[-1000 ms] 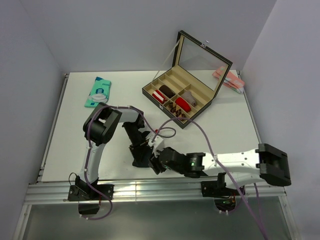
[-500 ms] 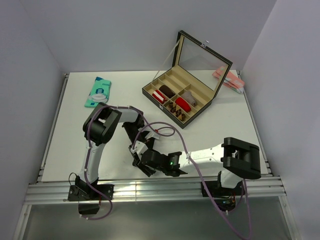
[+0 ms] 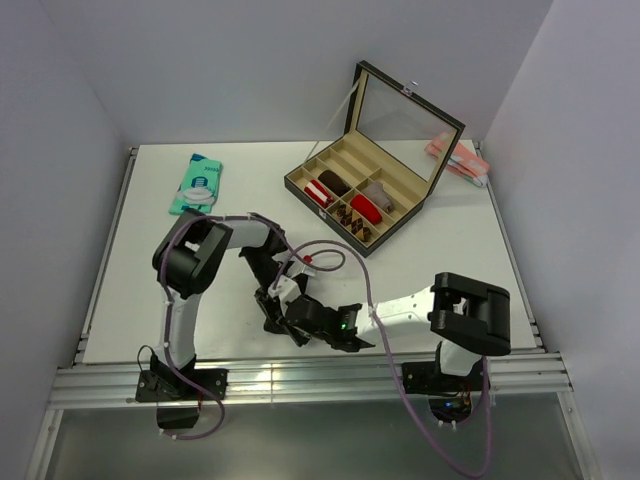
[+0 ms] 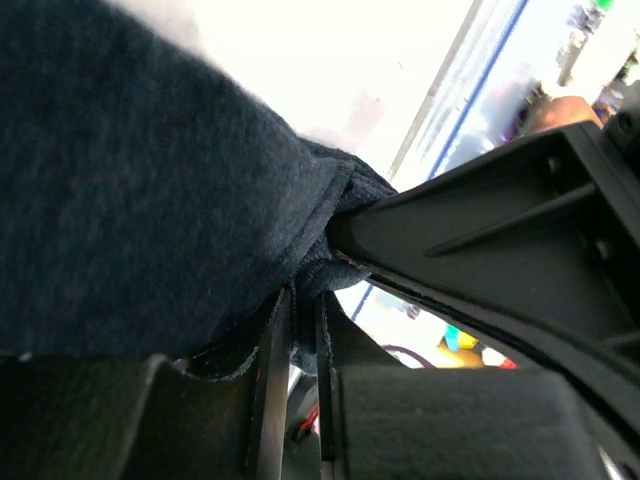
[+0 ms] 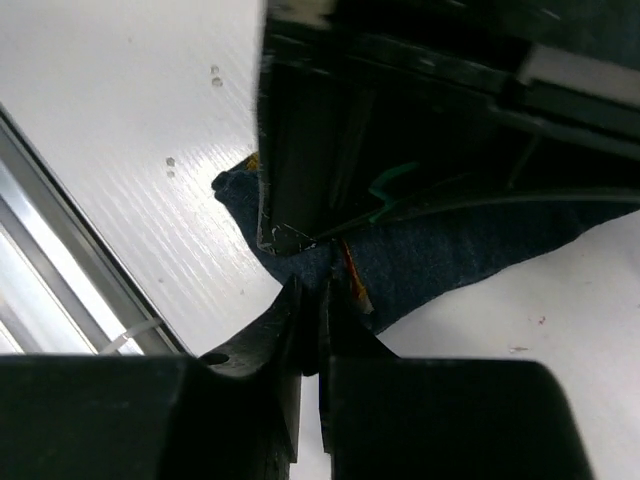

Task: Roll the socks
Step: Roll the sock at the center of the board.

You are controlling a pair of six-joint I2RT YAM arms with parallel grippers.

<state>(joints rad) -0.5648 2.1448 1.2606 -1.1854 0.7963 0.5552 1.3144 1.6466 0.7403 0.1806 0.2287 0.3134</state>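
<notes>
A navy sock (image 4: 140, 190) fills the upper left of the left wrist view. Its hem runs down between the narrow jaws of my left gripper (image 4: 305, 330), which is just opening. In the right wrist view the same sock (image 5: 460, 250) lies on the white table, and my right gripper (image 5: 312, 300) is shut on its near edge. The left gripper's black body hangs just above that spot. From the top, my left gripper (image 3: 270, 300) and my right gripper (image 3: 292, 322) meet near the table's front, hiding most of the sock.
An open compartment box (image 3: 325, 215) with red and dark rolls stands at the back centre, its lid upright. A teal packet (image 3: 196, 184) lies back left and pink items (image 3: 458, 158) back right. The metal rail (image 3: 300, 375) runs just below the grippers.
The right arm folded and its gripper slid left to the left gripper, then shut on the sock's edge. The left arm shifted slightly left.
</notes>
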